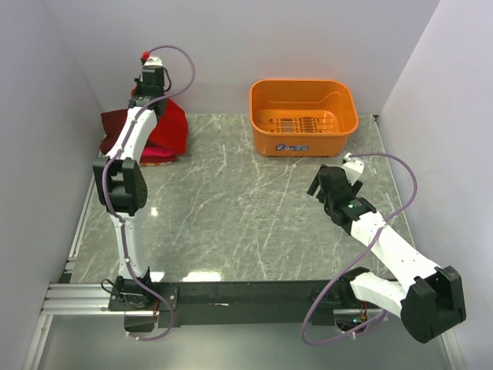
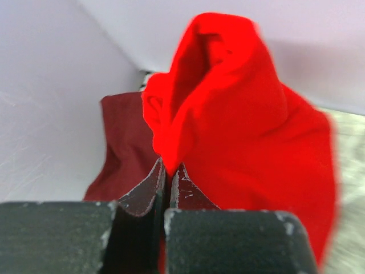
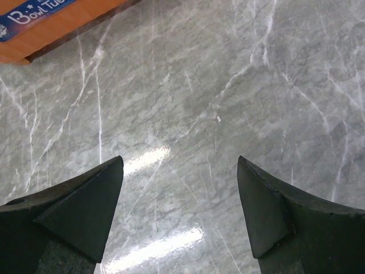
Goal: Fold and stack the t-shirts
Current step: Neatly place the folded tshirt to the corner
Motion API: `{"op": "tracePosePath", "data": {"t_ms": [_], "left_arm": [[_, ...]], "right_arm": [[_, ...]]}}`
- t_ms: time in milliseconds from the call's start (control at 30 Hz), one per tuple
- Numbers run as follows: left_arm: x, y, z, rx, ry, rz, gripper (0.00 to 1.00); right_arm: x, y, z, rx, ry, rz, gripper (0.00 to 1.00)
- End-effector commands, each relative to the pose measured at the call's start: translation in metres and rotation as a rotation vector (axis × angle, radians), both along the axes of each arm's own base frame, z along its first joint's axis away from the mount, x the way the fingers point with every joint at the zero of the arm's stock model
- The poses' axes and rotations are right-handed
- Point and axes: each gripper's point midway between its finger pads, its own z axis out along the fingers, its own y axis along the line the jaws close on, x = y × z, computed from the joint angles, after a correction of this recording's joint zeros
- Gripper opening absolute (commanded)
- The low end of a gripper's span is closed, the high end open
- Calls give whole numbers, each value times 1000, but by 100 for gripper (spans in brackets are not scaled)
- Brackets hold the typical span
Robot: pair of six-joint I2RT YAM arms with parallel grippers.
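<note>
- Spanning the workspace, the grey marble-patterned table holds the shirt pile in its far-left corner, beside the left arm and well apart from the right.
- The orange plastic basket sits far centre. Near it, the right gripper gapes wide over bare stone.
- The bright red cloth t-shirt drapes over the dark maroon t-shirt, with the hot pink t-shirt underneath.
- The left gripper pinches red cloth tight. The bunch rises straight ahead of the jaws, its long axis probably upright.
</note>
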Motion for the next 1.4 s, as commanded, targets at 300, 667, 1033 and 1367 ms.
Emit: {"op": "tracePosePath", "data": {"t_ms": [300, 667, 1033, 1367], "left_arm": [[4, 77, 24, -81, -136, 79, 1], [2, 130, -13, -145, -131, 176, 1], [-1, 154, -43, -153, -95, 250, 1], [-9, 165, -27, -155, -126, 344, 99]], "right_arm": [[-3, -15, 8, -40, -4, -60, 87], [-4, -18, 11, -45, 11, -83, 87], [0, -17, 9, -60, 35, -89, 87], [2, -15, 7, -51, 37, -93, 87]]}}
